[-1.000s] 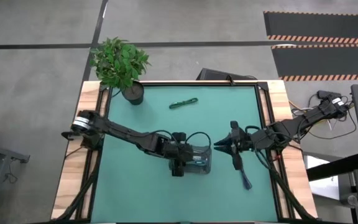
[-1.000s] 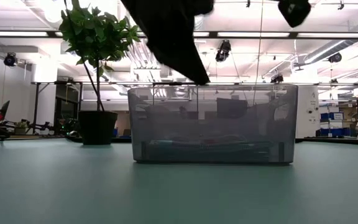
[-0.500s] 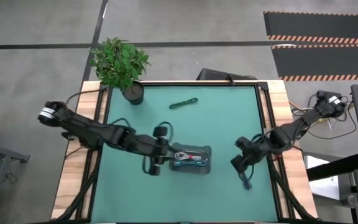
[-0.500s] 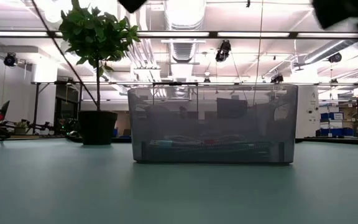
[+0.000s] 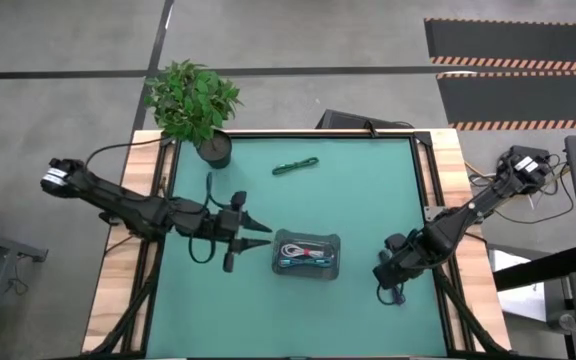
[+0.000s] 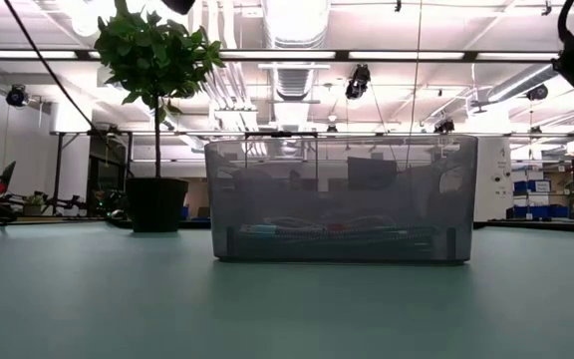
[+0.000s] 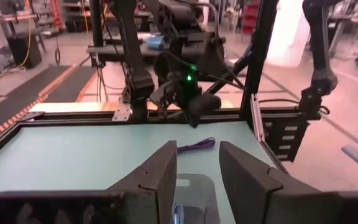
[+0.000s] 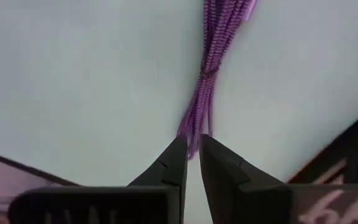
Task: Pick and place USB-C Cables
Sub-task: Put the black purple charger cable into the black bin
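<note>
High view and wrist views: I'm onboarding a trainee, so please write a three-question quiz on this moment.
1. True or false: the green cable lies in the tray.
2. Which cable is the right tool at? A green cable; B navy cable; C white cable.
3. Fill in: the left tool, beside the tray, is ___ (open or shut).

Key: 1 false, it lies on the mat; 2 B; 3 open.
</note>
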